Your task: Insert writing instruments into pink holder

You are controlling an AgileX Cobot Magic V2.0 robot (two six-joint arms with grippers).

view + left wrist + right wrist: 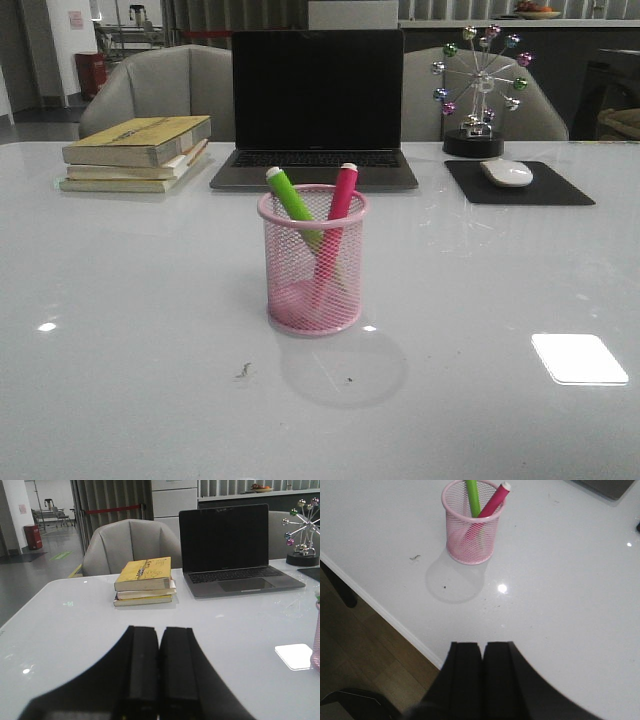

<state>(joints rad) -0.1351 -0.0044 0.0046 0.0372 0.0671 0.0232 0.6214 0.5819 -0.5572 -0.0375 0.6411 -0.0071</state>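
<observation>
While both arms sit pulled back, the glossy white table (120, 330) carries everything, ceiling lights glaring off it. Far left at the back: stack of books (138, 152), yellow cover on top. Next, open laptop (316, 108), screen dark, facing forward. Pink holder (312, 260) stands upright in front of the laptop, near table centre, well apart from the books. Green marker (292, 197) leans left inside it, pink marker (340, 196) leans right, both tips poking above the rim, shafts crossing low inside the mesh. Small dark specks on the surface just in front of the cup. Right of the laptop: ferris-wheel ornament (480, 85) with coloured balls on a black base, then a white mouse (507, 172) on a black mouse pad (518, 184). Behind the table, grey chairs (165, 88); a red bin (90, 72) far back left.

Left gripper (159, 665) fingers pressed together, holding nothing, over the table's left side. Right gripper (482, 675) likewise closed and empty, hanging at the near table edge, wood floor (365, 665) below
</observation>
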